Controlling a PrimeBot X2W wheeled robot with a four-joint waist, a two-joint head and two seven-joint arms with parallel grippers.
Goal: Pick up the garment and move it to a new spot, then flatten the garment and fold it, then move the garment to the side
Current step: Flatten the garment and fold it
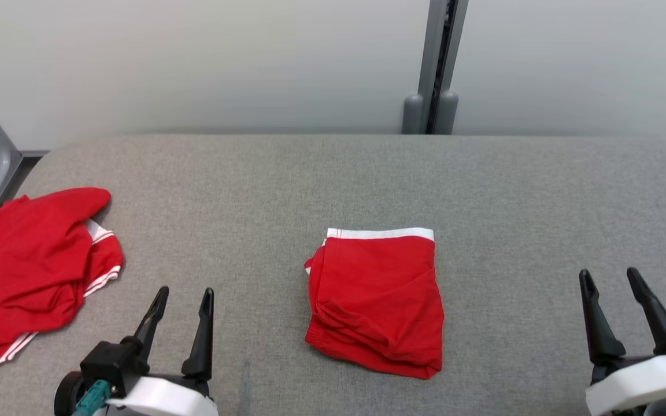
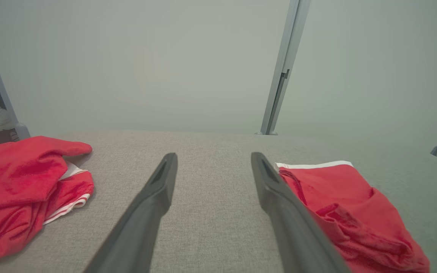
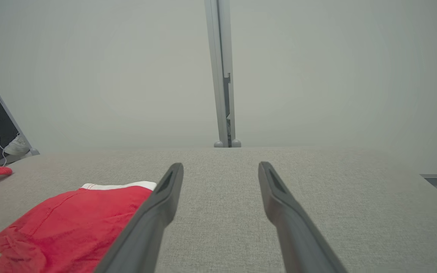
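One grey cloth-covered table [image 1: 333,179] spans the head view from edge to edge. Two lots of red fabric lie on it. The larger, at 9 o'clock, is a crumpled heap [image 1: 32,271] with white stripes, reaching the table's left edge; how many pieces it holds I cannot tell. The smaller is the garment [image 1: 376,300], one folded red piece with a white band along its far edge. It lies flat just toward 6 o'clock from the table's middle, well apart from the heap. Two grippers show near the table's near edge: the left gripper [image 1: 185,292] at 7 o'clock, between heap and garment, and the right gripper [image 1: 609,274] at 4 o'clock, over bare cloth. Both stand released, fingers spread, grasping nothing and touching neither red lot. One slim grey post [image 1: 438,63] rises behind the table at 1 o'clock.
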